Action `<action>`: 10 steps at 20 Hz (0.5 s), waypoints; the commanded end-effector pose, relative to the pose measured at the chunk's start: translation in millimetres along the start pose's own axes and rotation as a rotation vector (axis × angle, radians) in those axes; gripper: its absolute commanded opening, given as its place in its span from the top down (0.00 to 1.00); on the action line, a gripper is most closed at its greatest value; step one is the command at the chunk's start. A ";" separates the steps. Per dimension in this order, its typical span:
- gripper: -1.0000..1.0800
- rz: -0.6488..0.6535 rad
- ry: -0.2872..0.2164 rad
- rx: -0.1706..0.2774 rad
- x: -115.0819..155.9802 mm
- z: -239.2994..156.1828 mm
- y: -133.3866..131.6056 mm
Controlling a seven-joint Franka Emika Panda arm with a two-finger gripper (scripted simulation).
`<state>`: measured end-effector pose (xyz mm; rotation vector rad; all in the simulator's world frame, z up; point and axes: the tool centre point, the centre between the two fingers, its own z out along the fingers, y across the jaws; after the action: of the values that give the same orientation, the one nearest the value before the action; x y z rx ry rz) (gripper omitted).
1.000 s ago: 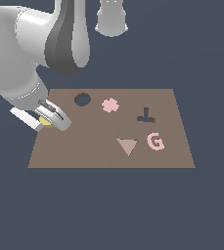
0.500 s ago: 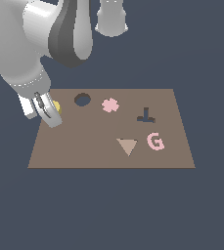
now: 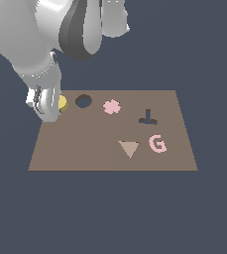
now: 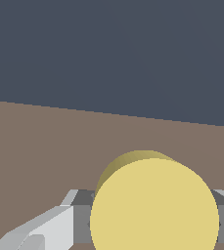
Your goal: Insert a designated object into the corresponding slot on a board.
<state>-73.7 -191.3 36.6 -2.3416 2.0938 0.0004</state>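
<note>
Jaws [image 3: 52, 110] grip yellow disc [image 4: 154, 205] — mostly hidden in the exterior view.

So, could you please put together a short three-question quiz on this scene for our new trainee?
1. True or false: the yellow disc already sits inside the round hole.
2. Which piece lies right beside the tan triangle on the board?
A. the pink G
B. the pink flower
C. the yellow disc
3. Fill in: the gripper is at the disc, toward the exterior view's ____ of the round hole.

Key
1. False; the hole is empty and dark.
2. A.
3. Left.
</note>
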 end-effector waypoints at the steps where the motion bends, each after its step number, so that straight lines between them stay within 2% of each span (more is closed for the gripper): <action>1: 1.00 0.104 0.000 0.001 -6.0 -0.6 5.5; 10: 1.00 0.453 -0.001 0.001 -30.8 -1.9 19.0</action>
<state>-93.9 -167.0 38.1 -1.8866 2.5111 0.0014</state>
